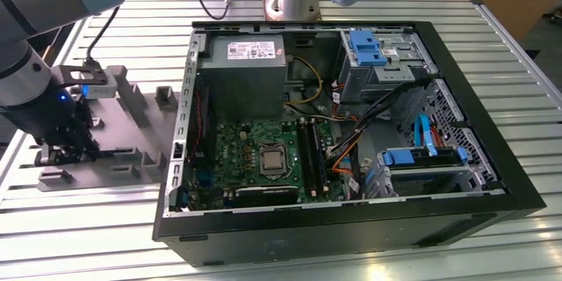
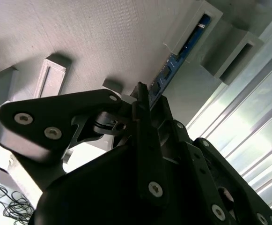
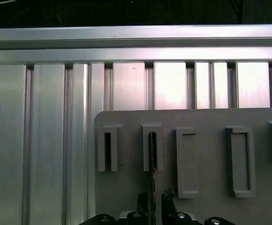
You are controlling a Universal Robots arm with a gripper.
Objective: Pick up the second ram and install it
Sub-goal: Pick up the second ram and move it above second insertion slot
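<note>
1. Exterior view: the gripper [image 1: 66, 154] is low over the grey fixture [image 1: 131, 126] on the surface [image 1: 88, 228], at 9 o'clock from the computer case [image 1: 351, 231]. It is hard to tell whether the motherboard slots [image 1: 309, 156] are occupied.
2. Second wrist view: the second ram [image 2: 173, 65] stands on edge, its far end seated in a fixture block [image 2: 187, 23]. It is not yet lifted.
3. First wrist view: the fingers [image 3: 167, 197] stand narrowly apart on either side of the ram. Contact is unclear, and installation remains to be done.
</note>
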